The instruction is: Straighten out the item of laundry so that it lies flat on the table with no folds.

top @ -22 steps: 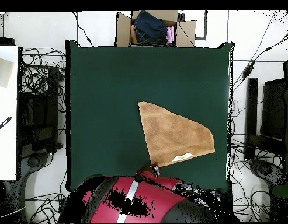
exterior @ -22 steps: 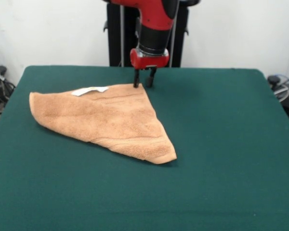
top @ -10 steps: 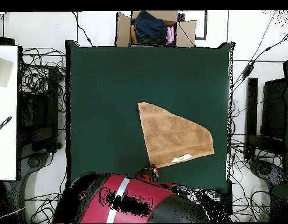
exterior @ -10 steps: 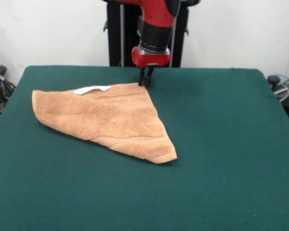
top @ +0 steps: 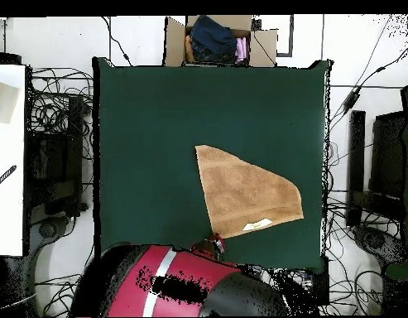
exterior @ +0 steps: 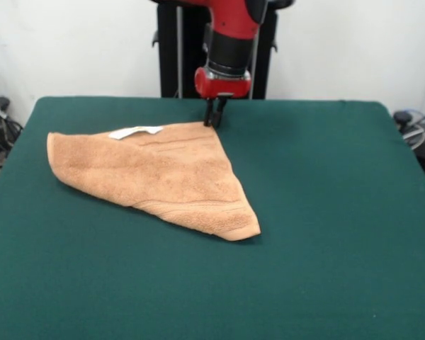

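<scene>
**Towel folded into a triangle, claw pinching its far corner**

Starting at your near edge in the front view: plain green table [exterior: 326, 283], a wide bare strip of it before you hit any cloth. The towel [exterior: 159, 177] sits a bit left of centre, doubled over itself into a rough triangle, so it's not lying flat. One point of that triangle aims at about 5 o'clock, toward you, and you can see the hemmed band running along the edge there, slightly thick and rolled. The rounded left corner sits out around 9 o'clock from the towel's middle, near the table's left edge but not over it.

Further back, along the far edge of the towel, there's the little white label [exterior: 133, 132], lying face up on the cloth at roughly 11 o'clock.

Then the far tip, at about 1 o'clock: that's where your gripper [exterior: 212, 120] is. The fingers are drawn in narrow, nearly together, and they come straight down right onto the corner of the towel, so it looks like they've got the cloth nipped between them. The corner isn't lifted much, if at all.

From overhead, the towel [top: 247, 197] lies right of centre on the table [top: 149, 149], with the gripper [top: 213, 244] at its bottom tip.
</scene>
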Robot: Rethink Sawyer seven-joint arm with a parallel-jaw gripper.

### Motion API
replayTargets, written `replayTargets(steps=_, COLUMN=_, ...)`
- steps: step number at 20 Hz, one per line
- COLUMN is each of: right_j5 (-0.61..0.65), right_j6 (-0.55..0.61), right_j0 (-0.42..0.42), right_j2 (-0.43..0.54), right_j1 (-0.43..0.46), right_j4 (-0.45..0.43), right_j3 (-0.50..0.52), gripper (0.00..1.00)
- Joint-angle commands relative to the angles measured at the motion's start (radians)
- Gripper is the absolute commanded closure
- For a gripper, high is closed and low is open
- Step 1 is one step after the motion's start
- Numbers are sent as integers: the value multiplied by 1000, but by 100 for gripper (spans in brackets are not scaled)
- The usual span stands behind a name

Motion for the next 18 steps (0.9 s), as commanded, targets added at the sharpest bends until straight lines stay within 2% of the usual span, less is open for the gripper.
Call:
replayTargets(steps=1, right_j5=-13, right_j6=289, right_j0=90, right_j2=23, right_j1=84, right_j4=177, right_j3=-22, gripper=100)
replayTargets(steps=6, right_j5=-17, right_j6=334, right_j0=215, right_j2=12, right_j1=70, right_j4=325, right_j3=37, gripper=100)
replayTargets(steps=14, right_j5=5, right_j6=357, right_j0=306, right_j2=38, right_j1=51, right_j4=472, right_j3=79, gripper=100)
replayTargets(steps=18, right_j5=18, right_j6=344, right_j0=314, right_j2=41, right_j1=43, right_j4=497, right_j3=84, gripper=100)
